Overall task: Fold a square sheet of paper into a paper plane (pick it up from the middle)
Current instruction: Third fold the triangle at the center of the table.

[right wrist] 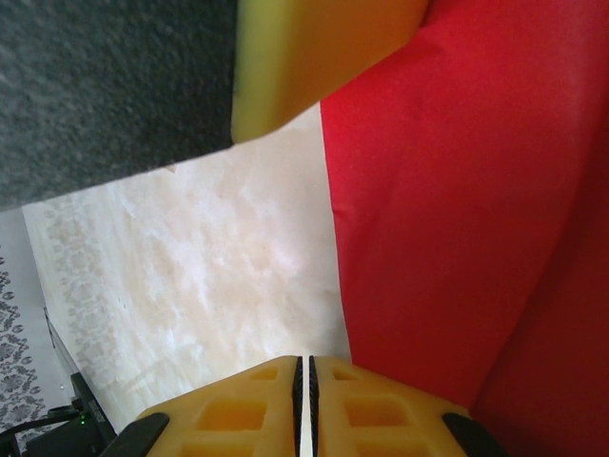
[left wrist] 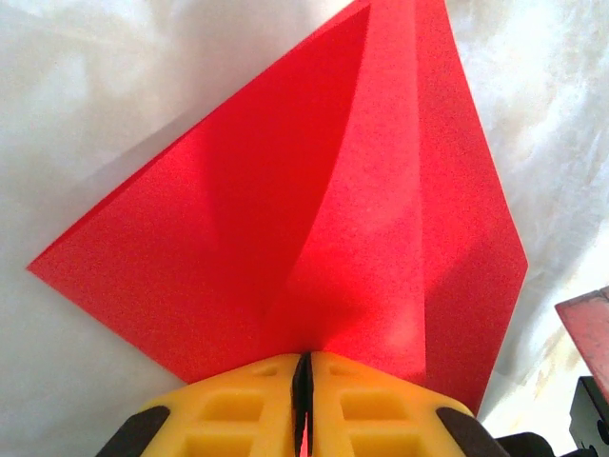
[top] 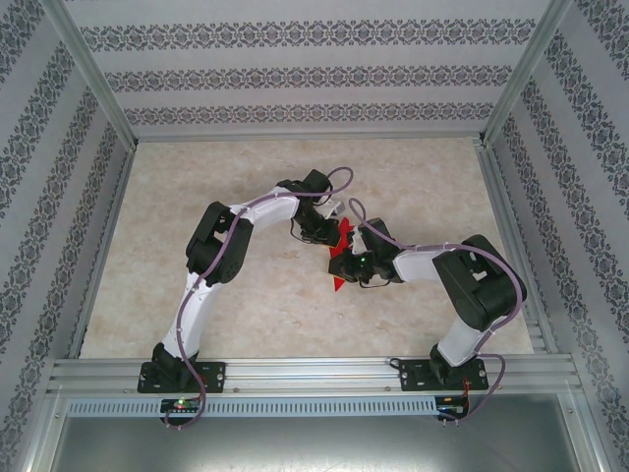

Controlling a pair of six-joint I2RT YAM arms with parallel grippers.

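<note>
The square sheet of paper (left wrist: 314, 219) is bright red and creased into a pointed, layered shape with one flap standing up along a centre fold. My left gripper (left wrist: 304, 362) is shut on its near edge, and the paper runs down between the yellow fingers. From above, the paper (top: 342, 248) hangs between both grippers at the table's middle, one red tip (top: 338, 283) pointing toward me. My right gripper (right wrist: 304, 367) is shut with nothing in its slit. The red paper (right wrist: 457, 209) passes just to the right of it. The left gripper (top: 329, 228) sits just behind the right gripper (top: 356, 264).
A yellow finger (right wrist: 324, 57) and the dark body (right wrist: 105, 86) of the left gripper sit close to the right gripper. The pale marbled table (top: 246, 315) is walled by patterned panels, with an aluminium rail (top: 314, 374) along the near edge.
</note>
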